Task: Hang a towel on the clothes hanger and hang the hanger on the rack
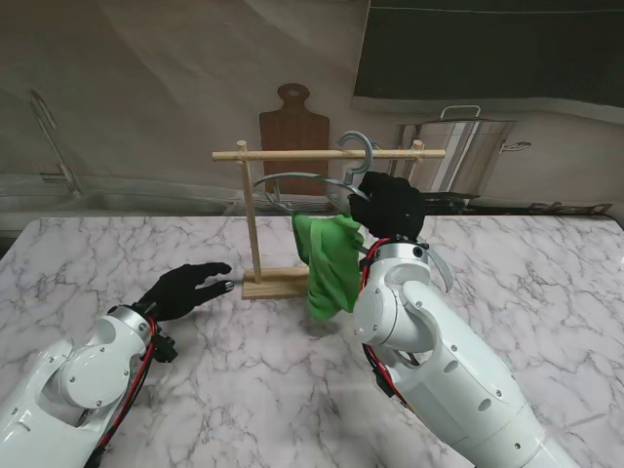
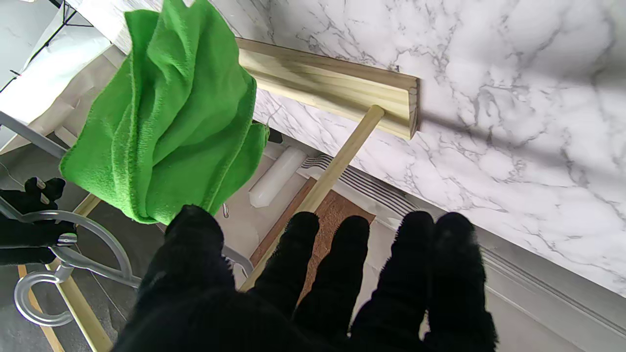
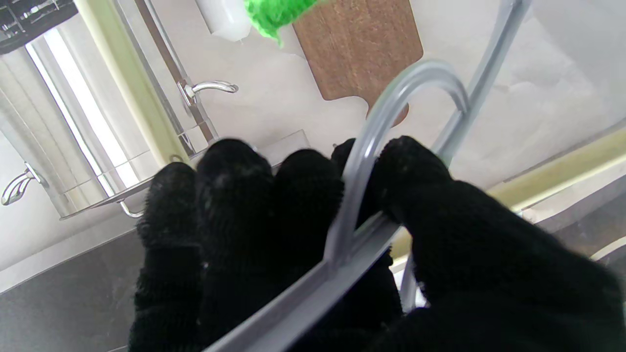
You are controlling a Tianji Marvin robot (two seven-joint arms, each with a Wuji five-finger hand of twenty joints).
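Towel (image 1: 330,263) draped on the hanger (image 1: 292,179), held up at the rack (image 1: 255,216) by the right hand (image 1: 388,207).

The right hand's fingers (image 3: 303,195) and thumb are closed around the hanger's neck, just under its hook, which sits at the rack's top bar; whether it rests on the bar I cannot tell. The towel hangs beside the rack's post, over its base. The left hand (image 1: 185,289) hovers above the table (image 1: 117,253) near the base, fingers (image 2: 337,264) loosely spread, gripping nothing.
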